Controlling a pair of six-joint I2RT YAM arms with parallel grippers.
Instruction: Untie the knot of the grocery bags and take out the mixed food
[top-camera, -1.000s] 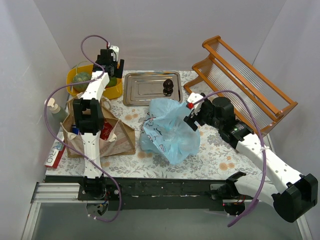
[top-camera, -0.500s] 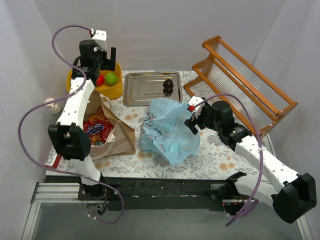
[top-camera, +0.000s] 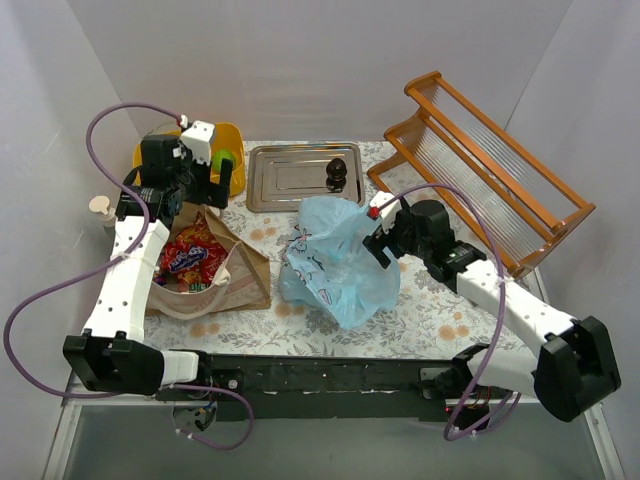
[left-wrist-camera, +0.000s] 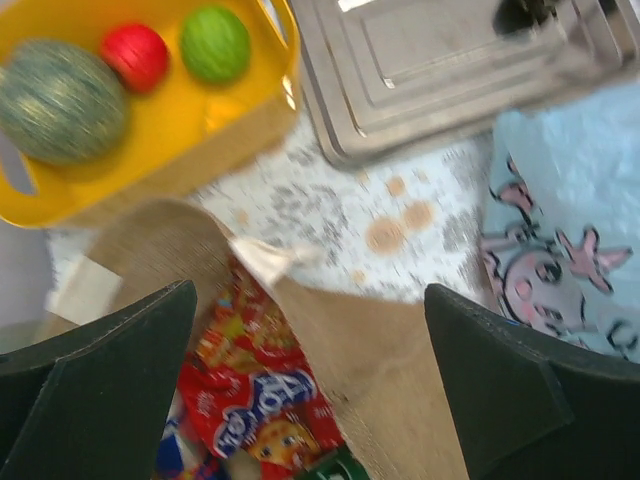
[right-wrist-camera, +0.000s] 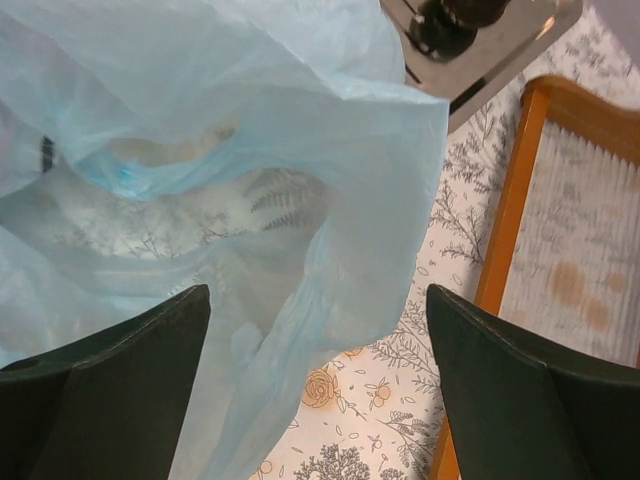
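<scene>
The wooden rack (top-camera: 480, 170) stands at the table's far right. My right gripper (right-wrist-camera: 318, 290) hangs released, fingers spread, over the right side of the crinkly light blue plastic bag (top-camera: 335, 265), which lies mid-table with its mouth loose. To its left the brown paper bag (top-camera: 245, 265) gapes open; my left gripper (left-wrist-camera: 308, 292) hovers over its far edge, fingers apart and holding nothing. Behind them lies the steel tray (top-camera: 285, 175), and beside it the yellow tub (left-wrist-camera: 170, 130). The netted melon (left-wrist-camera: 60, 100) sits in the tub. The red snack packet (left-wrist-camera: 250, 400) lies inside the paper bag. A red ball (left-wrist-camera: 135, 57) and a green ball (left-wrist-camera: 215, 43) share the tub; a dark round item (top-camera: 337, 172) rests on the tray.
</scene>
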